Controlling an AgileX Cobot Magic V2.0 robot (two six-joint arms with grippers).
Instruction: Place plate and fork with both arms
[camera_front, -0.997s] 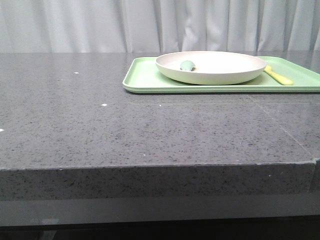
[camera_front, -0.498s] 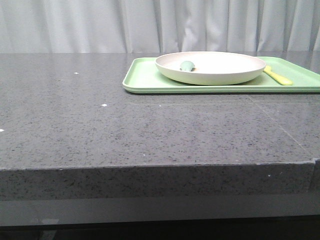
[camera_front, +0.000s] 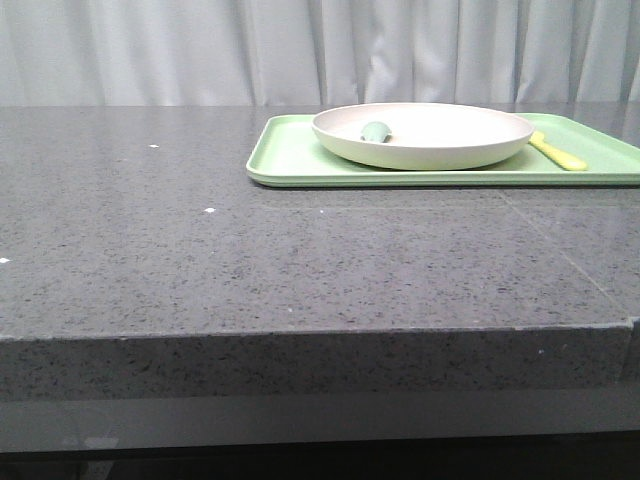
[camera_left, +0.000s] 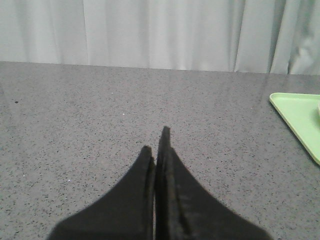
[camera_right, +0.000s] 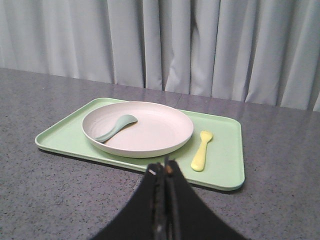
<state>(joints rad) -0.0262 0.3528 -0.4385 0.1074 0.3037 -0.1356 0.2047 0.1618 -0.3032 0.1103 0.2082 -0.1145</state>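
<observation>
Plate (spoon inside) on green tray, fork beside it; left gripper and right gripper pinched together, holding nothing.

One plate, one fork, one spoon, one tray

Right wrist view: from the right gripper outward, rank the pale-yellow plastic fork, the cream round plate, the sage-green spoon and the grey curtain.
From the right gripper:
1. Cream round plate, near rim just ahead, and pale-yellow plastic fork, beside it on the tray: too close to call.
2. Sage-green spoon, inside the plate.
3. Grey curtain, behind the table.
</observation>
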